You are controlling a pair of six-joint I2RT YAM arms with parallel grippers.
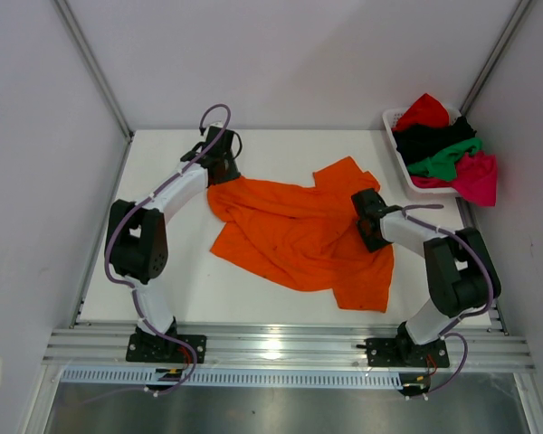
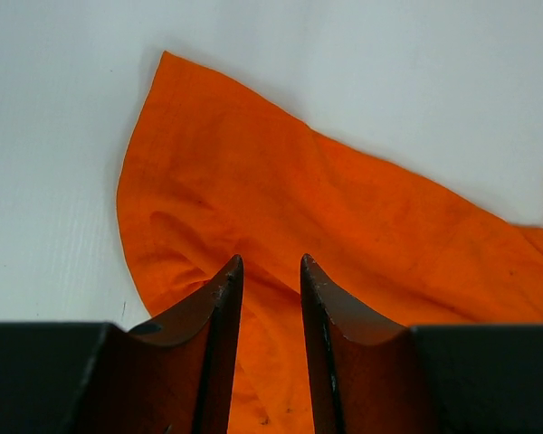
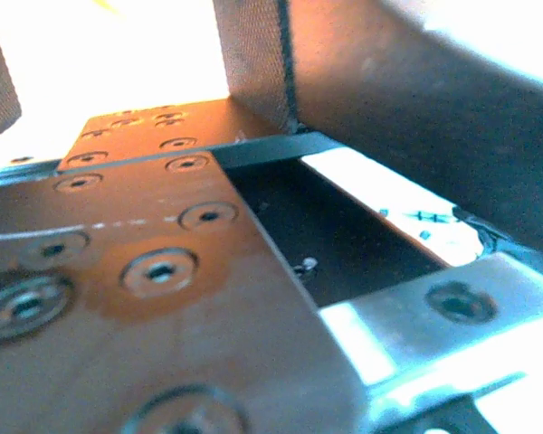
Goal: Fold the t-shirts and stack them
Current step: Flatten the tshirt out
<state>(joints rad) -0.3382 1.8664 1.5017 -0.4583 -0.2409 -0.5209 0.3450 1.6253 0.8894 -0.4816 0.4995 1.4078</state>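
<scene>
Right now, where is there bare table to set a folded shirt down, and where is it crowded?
Free: the far strip of table between the orange t-shirt and the back wall, and the near-left patch between the shirt and the left arm. Crowded: the right side, with the right gripper over the shirt and the basket.

No legible text or labels anywhere.
</scene>
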